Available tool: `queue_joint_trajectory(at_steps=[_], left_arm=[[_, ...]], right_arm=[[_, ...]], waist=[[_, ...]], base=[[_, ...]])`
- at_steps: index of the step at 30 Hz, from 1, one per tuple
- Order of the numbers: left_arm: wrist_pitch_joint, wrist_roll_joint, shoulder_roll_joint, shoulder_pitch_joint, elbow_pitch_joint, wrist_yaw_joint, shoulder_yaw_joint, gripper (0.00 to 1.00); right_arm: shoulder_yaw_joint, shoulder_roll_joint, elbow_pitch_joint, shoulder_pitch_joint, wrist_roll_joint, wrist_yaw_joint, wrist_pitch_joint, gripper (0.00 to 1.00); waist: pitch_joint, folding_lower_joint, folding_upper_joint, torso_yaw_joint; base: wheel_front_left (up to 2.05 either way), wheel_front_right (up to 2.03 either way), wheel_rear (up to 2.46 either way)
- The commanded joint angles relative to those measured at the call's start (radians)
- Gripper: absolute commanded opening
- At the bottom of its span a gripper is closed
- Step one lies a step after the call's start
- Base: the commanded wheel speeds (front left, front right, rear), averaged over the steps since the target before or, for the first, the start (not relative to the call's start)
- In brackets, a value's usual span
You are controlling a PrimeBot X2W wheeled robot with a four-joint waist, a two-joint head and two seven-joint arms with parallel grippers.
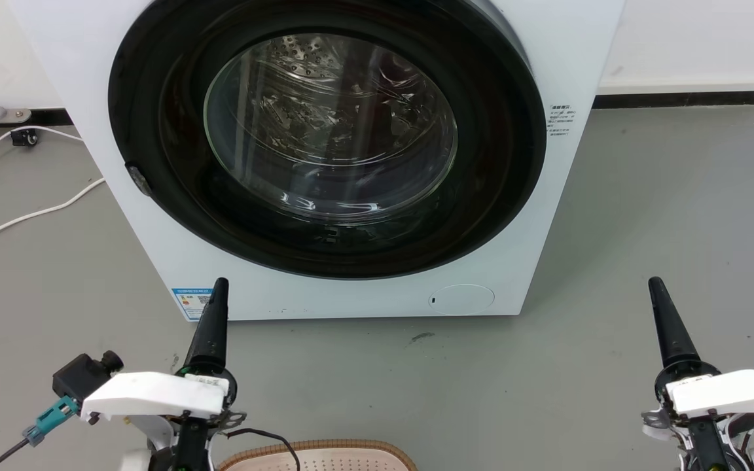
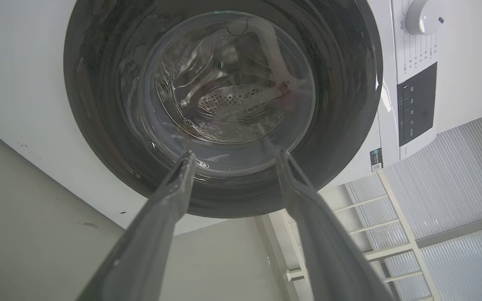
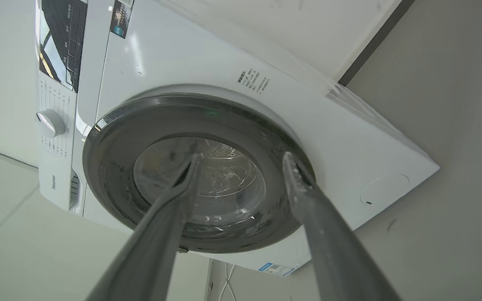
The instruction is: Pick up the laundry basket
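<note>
The cream plastic laundry basket (image 1: 364,445), with its brown woven-look rim and walls pierced by small holes, shows only as a curved slice at the bottom of the head view. It lies on the robot's side of the grey floor (image 1: 547,392), with a band of bare floor between it and the washer. A thin black wire (image 1: 283,443) from the left arm loops in front of its rim.

The left end effector (image 1: 219,288) is just to the basket's left and above it in that view, with its long dark fingers pointing at the washer. The left wrist view shows the two fingers clearly spread, with nothing between them. The right end effector (image 1: 656,285) is well off to the basket's right. Its own wrist view shows its fingers parted just as widely and also empty. Neither touches the basket.

Beyond them, the white front-loading washing machine (image 1: 351,297) stands towards the floor's far edge, below a white wall with a dark skirting strip (image 1: 678,99). Its round dark door (image 1: 331,124) is closed, and the steel drum shows through the glass. A blue label (image 1: 188,302) sits at the front panel's lower left corner and a round flap (image 1: 461,299) at its lower right. White cables (image 1: 36,212) trail across the floor on the left.
</note>
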Motion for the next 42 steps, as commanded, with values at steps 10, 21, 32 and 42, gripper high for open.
queue_joint_trajectory(at_steps=[10,21,32,42], left_arm=[[-0.053,0.259,0.003,-0.038,-0.015,0.037,-0.063,1.00],[-0.085,0.413,0.003,-0.045,0.005,0.059,-0.090,1.00],[-0.117,0.564,0.004,-0.047,0.021,0.083,-0.110,1.00],[-0.144,0.686,0.004,-0.055,0.040,0.095,-0.131,1.00]], right_arm=[[0.026,-0.016,-0.034,-0.004,-0.294,0.000,-0.051,1.00],[0.031,-0.014,-0.028,0.002,-0.476,0.000,-0.075,1.00],[0.047,-0.011,-0.038,0.012,-0.645,0.000,-0.081,1.00],[0.051,-0.010,-0.051,0.021,-0.779,0.000,-0.072,1.00]], waist=[[-0.002,0.0000,0.0000,0.001],[-0.003,0.0000,0.0000,0.004],[-0.005,0.0000,0.0000,0.007],[-0.004,0.0000,0.0000,0.009]], base=[[0.00,0.00,0.00],[0.00,0.00,0.00],[0.00,0.00,0.00],[0.00,0.00,0.00]])
